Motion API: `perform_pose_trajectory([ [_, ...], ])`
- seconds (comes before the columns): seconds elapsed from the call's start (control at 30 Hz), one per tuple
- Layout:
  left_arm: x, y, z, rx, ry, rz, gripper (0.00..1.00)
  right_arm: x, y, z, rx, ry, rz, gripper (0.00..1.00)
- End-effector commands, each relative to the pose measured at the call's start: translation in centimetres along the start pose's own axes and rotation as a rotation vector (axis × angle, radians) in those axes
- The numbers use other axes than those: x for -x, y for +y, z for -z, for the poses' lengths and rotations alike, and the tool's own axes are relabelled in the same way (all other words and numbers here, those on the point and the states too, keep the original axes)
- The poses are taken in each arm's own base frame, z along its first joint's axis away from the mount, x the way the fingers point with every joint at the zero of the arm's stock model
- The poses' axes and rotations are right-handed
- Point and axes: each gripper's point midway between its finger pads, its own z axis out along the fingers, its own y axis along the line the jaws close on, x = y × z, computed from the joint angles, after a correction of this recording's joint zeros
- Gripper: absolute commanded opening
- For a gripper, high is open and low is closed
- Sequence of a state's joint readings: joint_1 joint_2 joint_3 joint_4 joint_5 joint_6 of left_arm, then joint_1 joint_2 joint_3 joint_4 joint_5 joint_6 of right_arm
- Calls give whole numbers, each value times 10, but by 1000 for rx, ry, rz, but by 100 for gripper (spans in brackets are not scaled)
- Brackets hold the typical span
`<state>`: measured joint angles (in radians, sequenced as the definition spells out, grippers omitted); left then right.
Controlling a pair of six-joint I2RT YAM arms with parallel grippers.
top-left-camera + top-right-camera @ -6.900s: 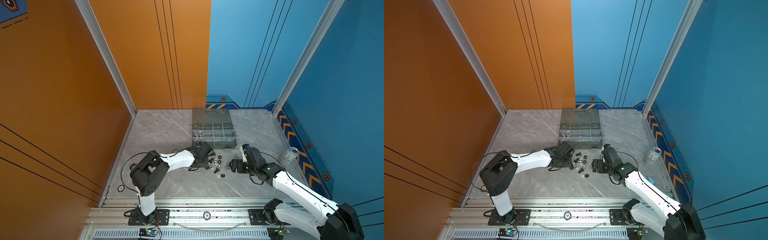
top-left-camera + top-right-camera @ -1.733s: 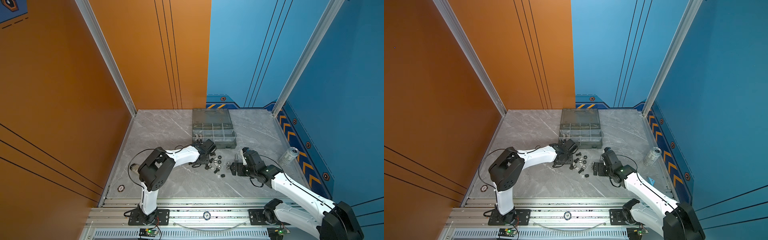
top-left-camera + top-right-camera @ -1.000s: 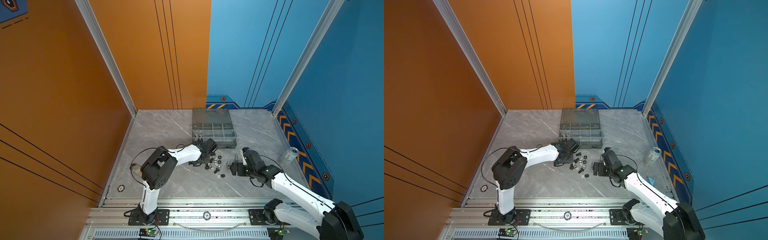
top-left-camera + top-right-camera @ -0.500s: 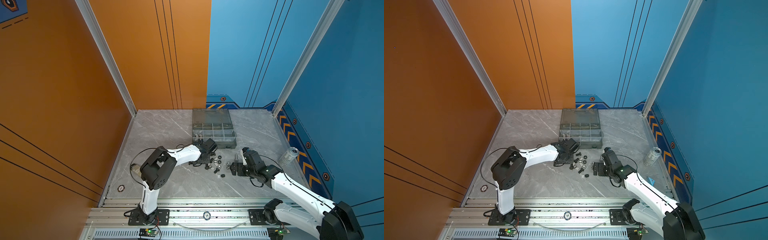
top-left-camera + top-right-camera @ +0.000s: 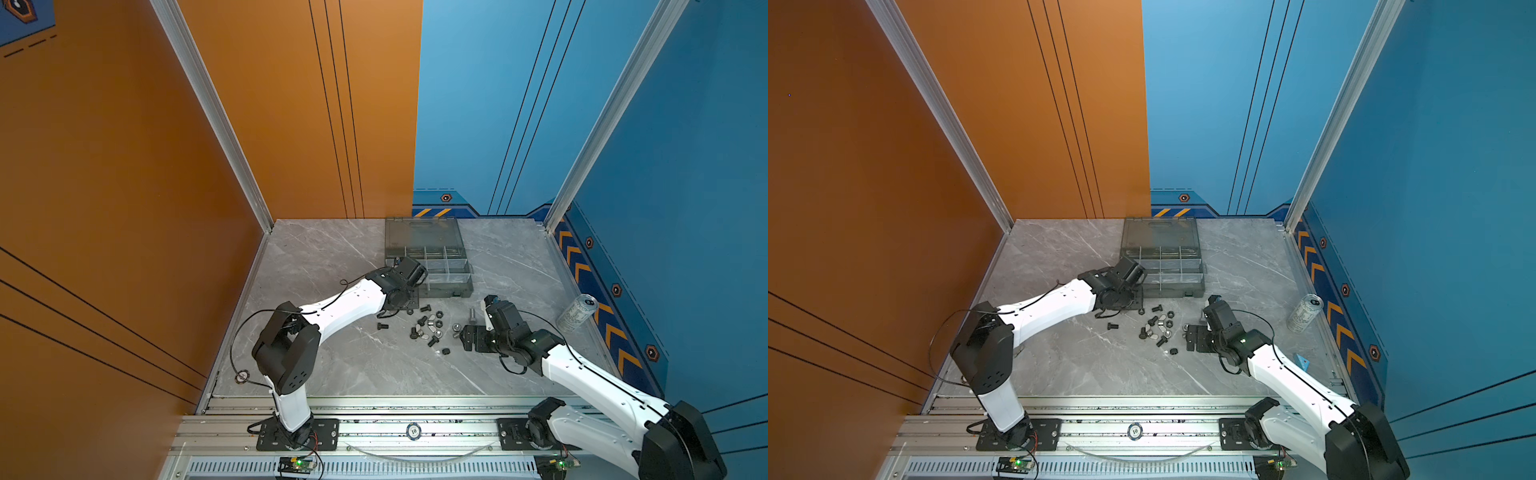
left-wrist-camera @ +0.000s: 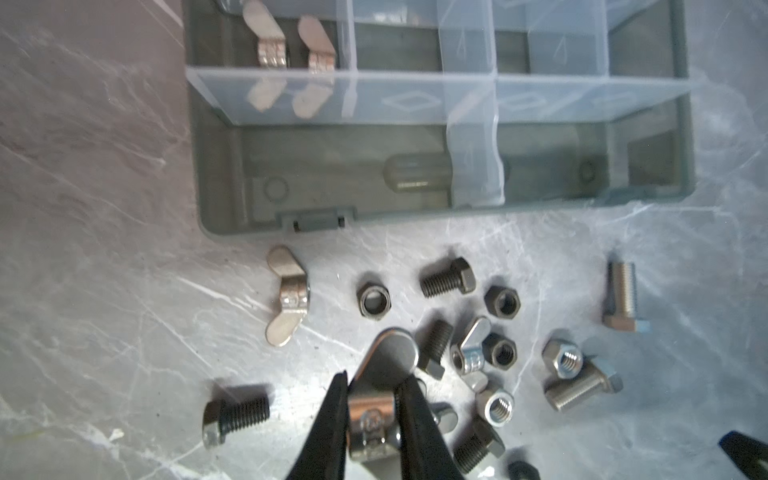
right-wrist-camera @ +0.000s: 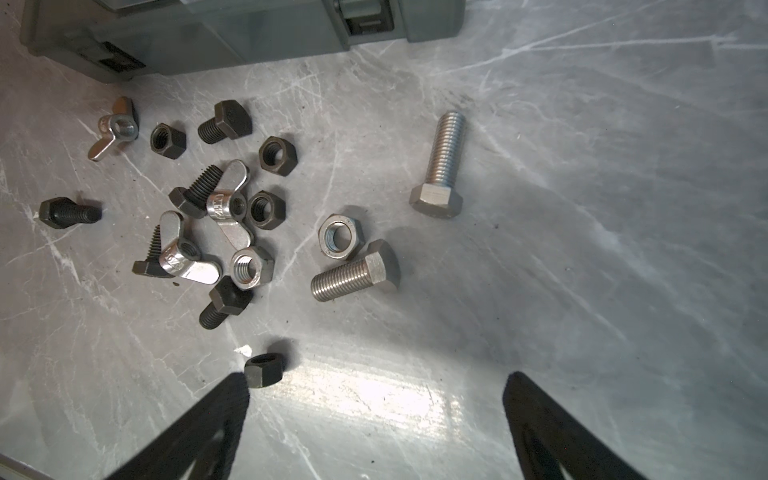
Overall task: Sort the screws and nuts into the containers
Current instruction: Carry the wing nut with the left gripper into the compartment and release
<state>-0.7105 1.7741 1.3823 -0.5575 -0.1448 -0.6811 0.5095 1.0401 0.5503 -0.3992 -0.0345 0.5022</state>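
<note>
Your left gripper [image 6: 373,388] is clamped tight on a silver metal wing nut [image 6: 384,359]. Its black fingers [image 6: 332,424] pinch the nut's hub, and one flared ear sticks out past the tips. The nut is clear of the grey marble tabletop [image 6: 104,291].

Straight ahead of those tips, beyond the loose hardware, sits the smoky grey translucent plastic organizer box [image 6: 540,203] with clear dividers. A compartment behind its nearest row, against the end wall, holds two more silver wing nuts [image 6: 270,45]. Between the tool and the box lie a loose silver wing nut [image 6: 288,295], a black hex nut [image 6: 374,300] and a short black hex-head bolt [image 6: 449,282]. A longer silver hex-head bolt [image 6: 621,297] lies well off to one side.

Your right gripper [image 7: 376,380] stands spread wide with nothing between its fingers [image 7: 199,428]. A small black nut [image 7: 264,370] sits right at the tip of one finger; you cannot tell whether they touch. Ahead of the open jaws lie two long silver bolts [image 7: 442,162] and a silver hex nut [image 7: 340,237], with the tangled cluster of screws and nuts [image 7: 224,216] beyond that finger's side.
</note>
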Motion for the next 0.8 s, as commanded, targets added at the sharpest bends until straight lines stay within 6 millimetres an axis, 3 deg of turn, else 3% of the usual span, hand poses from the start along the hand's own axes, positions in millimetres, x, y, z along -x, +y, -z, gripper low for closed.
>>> perform_pose_trajectory([
  [0.0,29,1,3,-14,-29,-24,1,-1,-1,0,1,5,-2,98],
  [0.13,60,6,-7,-6,-63,-25,1,-1,-3,2,-6,-1,-2,98],
  [0.33,88,18,-36,-5,-75,-2,1,0,-4,4,-7,-11,-6,98],
  [0.53,106,28,-60,-5,-97,6,1,0,-4,4,-9,-9,-8,98],
  [0.77,118,36,-75,-3,-96,22,1,0,-5,2,-16,-8,-8,98],
])
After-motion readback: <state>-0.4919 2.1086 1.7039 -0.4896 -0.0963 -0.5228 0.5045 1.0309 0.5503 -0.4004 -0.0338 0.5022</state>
